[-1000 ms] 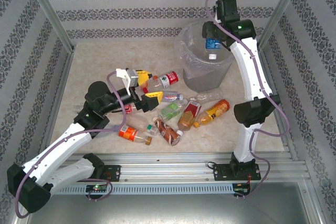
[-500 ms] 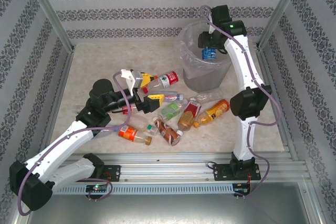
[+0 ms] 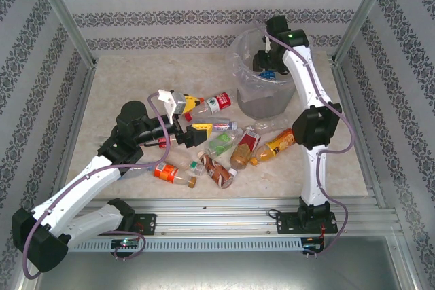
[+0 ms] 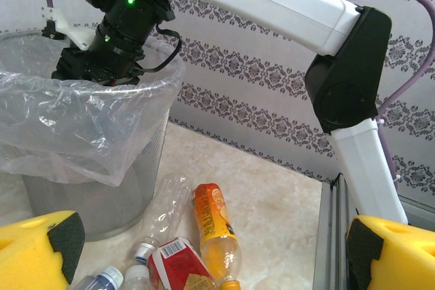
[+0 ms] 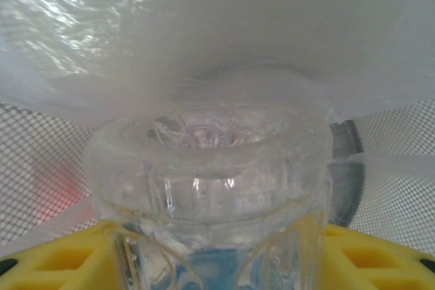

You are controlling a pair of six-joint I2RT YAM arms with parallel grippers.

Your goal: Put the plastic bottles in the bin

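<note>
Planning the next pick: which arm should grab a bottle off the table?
Left. The left end effector hangs open over the bottles; the right end effector is at the bin, gripping a clear bottle.

Right arm (image 3: 304,79) blocks the bin (image 3: 264,104) mouth.

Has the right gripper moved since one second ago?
Yes. The right gripper moved down in the top view, deeper into the bin.

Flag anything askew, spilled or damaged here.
Nothing spilled or broken. The clear liner of the bin sags loosely over one side of the rim, and the plastic bottles lie tumbled on their sides across the table.
</note>
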